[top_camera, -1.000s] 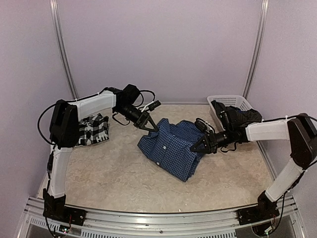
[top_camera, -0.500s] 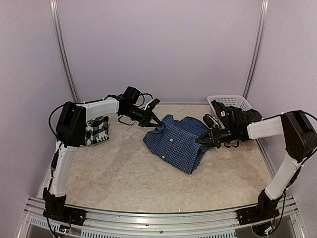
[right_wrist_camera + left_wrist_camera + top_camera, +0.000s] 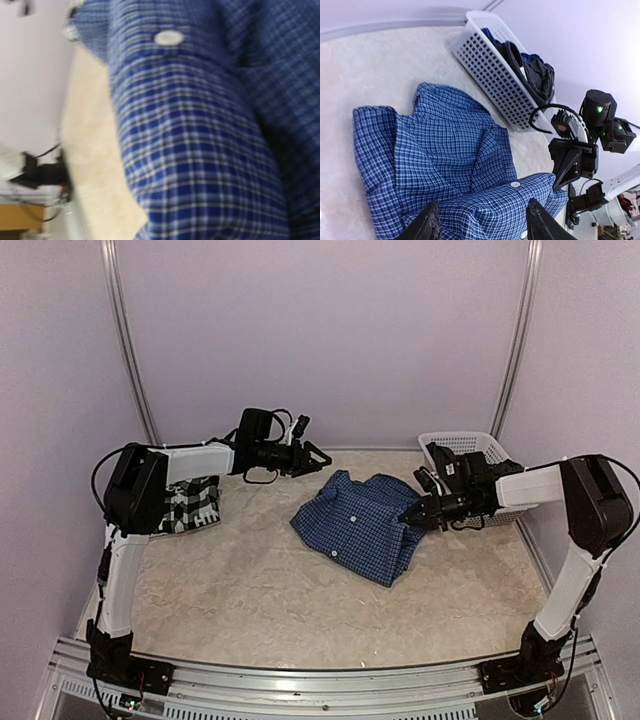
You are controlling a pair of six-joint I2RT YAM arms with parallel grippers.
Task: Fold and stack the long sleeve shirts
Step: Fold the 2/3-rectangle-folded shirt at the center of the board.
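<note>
The blue checked long sleeve shirt (image 3: pixel 358 525) lies partly folded in the middle of the table and fills the left wrist view (image 3: pixel 445 150) and the blurred right wrist view (image 3: pixel 210 140). My left gripper (image 3: pixel 318 458) hovers open just behind the shirt's far left corner, its fingertips (image 3: pixel 431 222) apart with nothing between them. My right gripper (image 3: pixel 410 518) is shut on the shirt's right edge; its black jaw (image 3: pixel 567 162) meets the folded placket. The black-and-white plaid shirt (image 3: pixel 192 505) lies folded at the left, partly hidden by the left arm.
A white plastic basket (image 3: pixel 480 445) with dark clothes in it stands at the back right, right behind the right arm; it also shows in the left wrist view (image 3: pixel 490 70). Walls close in the table at the back and both sides.
My left gripper opened, let go of the blue shirt's left edge and drew back toward the back of the table. The right gripper shifted slightly back and right with the shirt.
</note>
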